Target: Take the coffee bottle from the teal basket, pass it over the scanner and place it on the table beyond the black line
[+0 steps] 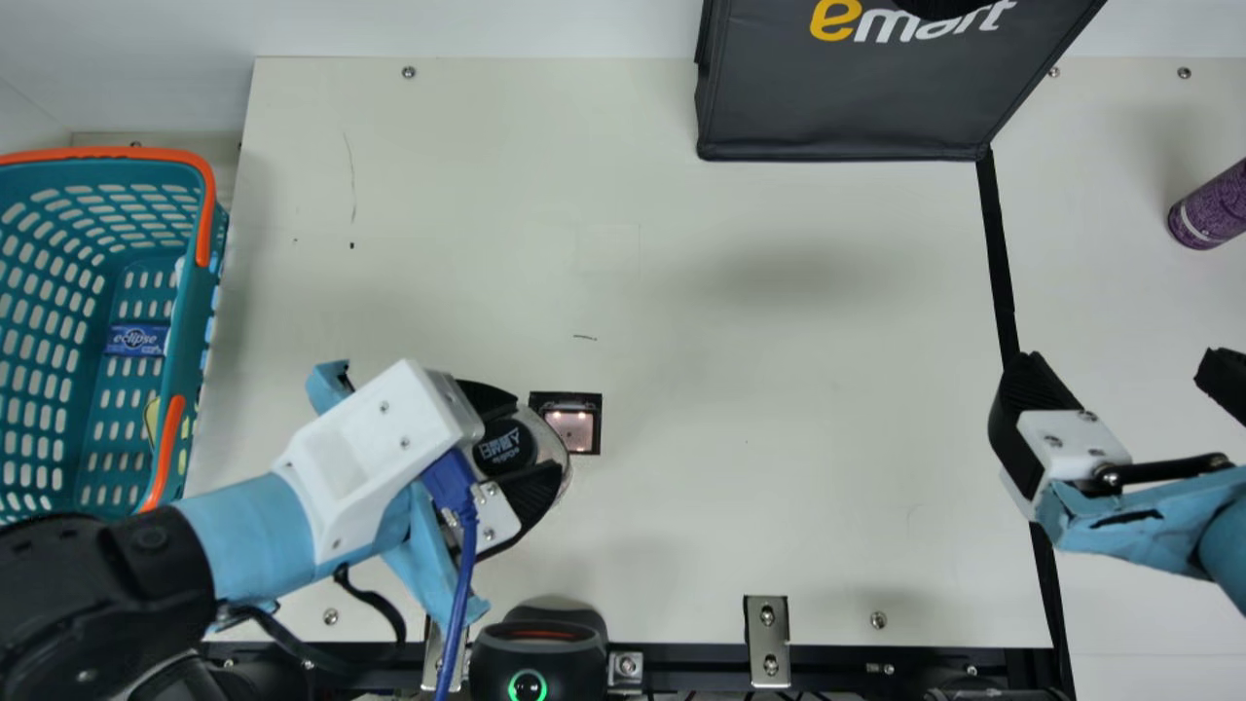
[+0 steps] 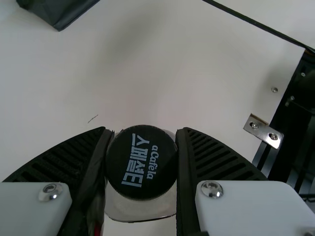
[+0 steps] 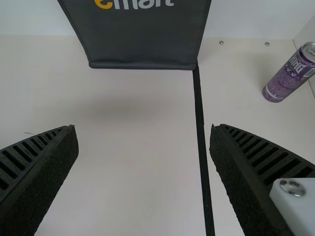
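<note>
Main view, coffee bottle: The coffee bottle (image 1: pixel 551 436) is grasped in the left gripper (image 1: pixel 540 432), its round black cap (image 1: pixel 504 447) turned up towards the camera, so its long axis looks near upright, perhaps leaning a little.
Main view, scanner window: The small lit scanner window (image 1: pixel 570 428), set in the cream table (image 1: pixel 779 321), lies just to the right of the bottle. The bottle looks at the window's edge rather than squarely over it; a short shift to the robot's right would likely line them up.
Main view, black line: The black line (image 1: pixel 998 263) lies well apart from the bottle, on the far side of the scanner window. The right gripper (image 1: pixel 1119 365) is the nearer one to the line, with its fingers spread. The left gripper is the nearer one to the bottle, being closed on it.
Left wrist view, bottle cap: The cap faces this camera almost flat on, with one ribbed finger against each side and the clear body leading away beneath. The bottle's long axis seems to run nearly along the line of sight.
Right wrist view, right gripper: Its fingers stand wide apart, holding nothing. The black line passes between them, and a purple can stands beyond it (image 3: pixel 288 78).
</note>
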